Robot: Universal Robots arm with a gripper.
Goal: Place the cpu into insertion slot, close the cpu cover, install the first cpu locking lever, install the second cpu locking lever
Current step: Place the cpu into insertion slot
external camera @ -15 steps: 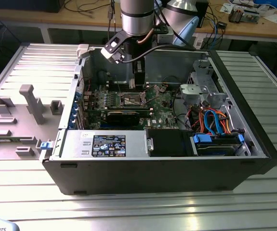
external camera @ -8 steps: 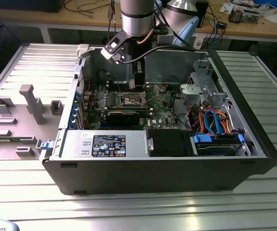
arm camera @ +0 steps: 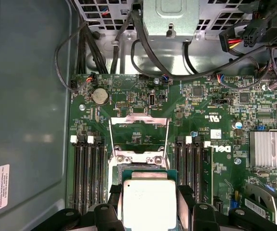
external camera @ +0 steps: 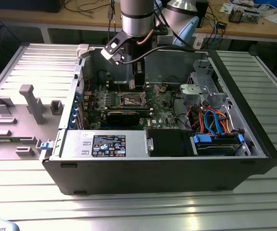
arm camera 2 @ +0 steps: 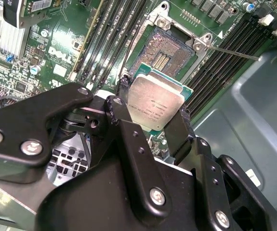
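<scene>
Cpu (arm camera 2: 155, 101) hung in the air inside the big open computer case (external camera: 254, 144), which lay on a metal table (external camera: 128, 211). On the floor of the case lay the green motherboard (external camera: 162, 103). The black gripper (arm camera 2: 150, 113) hung over the middle of the board. Its two fingers (arm camera 2: 124, 125) were squeezed tight on two opposite sides of the chip.

The insertion slot (arm camera 2: 164, 50) sat near the middle of the board, between rows of long memory slots (arm camera 2: 112, 43), and nothing was in it. The cpu cover (arm camera: 139, 132) stood swung up at the slot's far edge.

The chip hung shiny side up, just over the slot's edge nearest the gripper, and seemed not to touch it. Its sides looked about lined up with the slot's sides. So the slot lay below the chip and a little ahead of it.
</scene>
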